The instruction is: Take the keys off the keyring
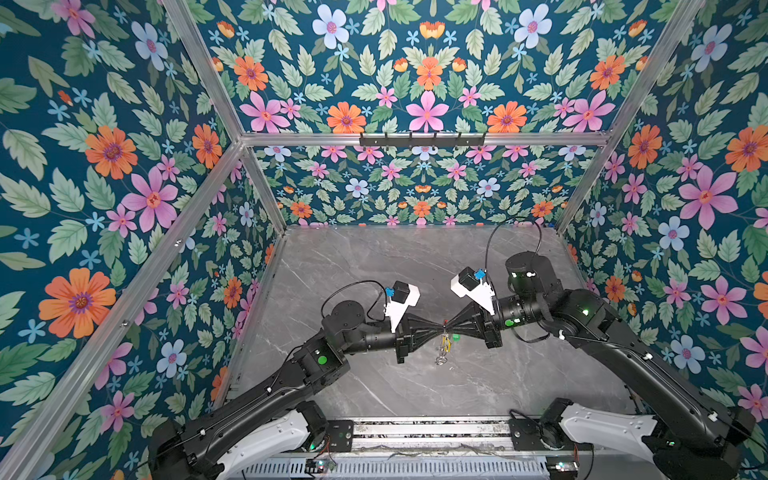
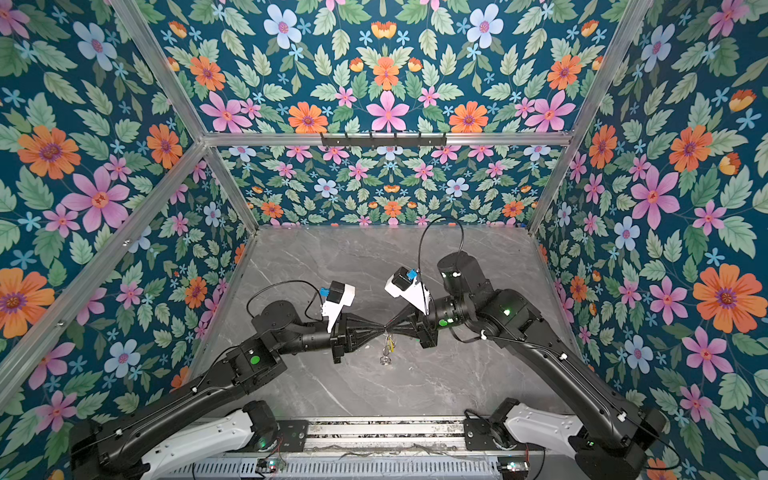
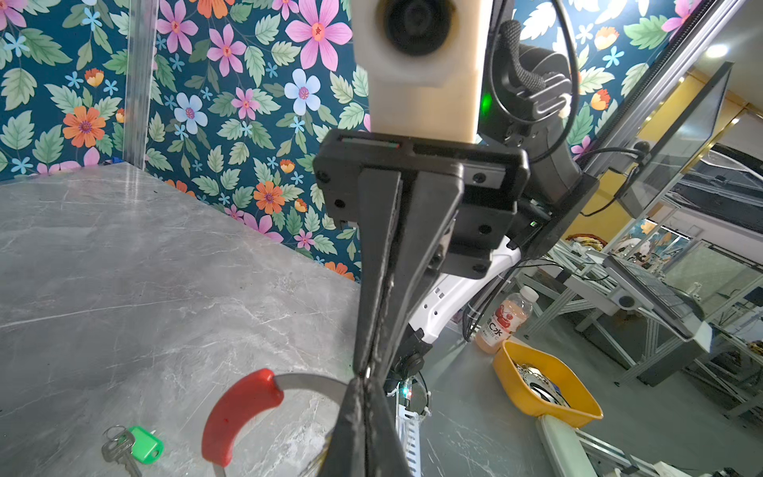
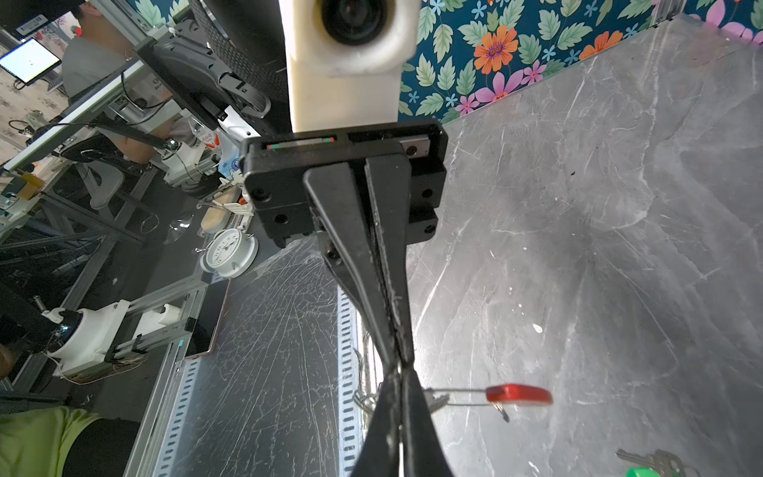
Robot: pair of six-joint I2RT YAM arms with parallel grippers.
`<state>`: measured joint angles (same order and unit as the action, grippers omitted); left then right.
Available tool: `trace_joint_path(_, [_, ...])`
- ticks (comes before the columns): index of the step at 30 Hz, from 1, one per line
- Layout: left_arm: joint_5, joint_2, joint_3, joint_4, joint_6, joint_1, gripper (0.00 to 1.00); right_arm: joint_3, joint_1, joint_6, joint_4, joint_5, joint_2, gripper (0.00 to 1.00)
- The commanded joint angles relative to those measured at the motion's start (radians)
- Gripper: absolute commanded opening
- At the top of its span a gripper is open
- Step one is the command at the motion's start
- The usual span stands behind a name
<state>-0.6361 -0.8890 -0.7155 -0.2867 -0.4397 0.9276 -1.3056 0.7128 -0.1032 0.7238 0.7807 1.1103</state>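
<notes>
Left gripper and right gripper, jaws tight on the keyring

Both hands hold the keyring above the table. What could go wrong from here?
1. The left hand and right hand pinch the thin keyring almost tip to tip. If they pull apart, one may slip and drop it.
2. The yellow-tagged key hangs loose below and could swing or snag.
</notes>
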Motion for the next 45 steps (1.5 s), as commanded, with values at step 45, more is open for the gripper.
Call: trace_joint_path(45, [0.318, -0.013, 0.224, -0.754, -0.067, 0.044, 0.00, 0.447, 0.002, 0.560, -1.137, -0.068, -0.158, 0.44])
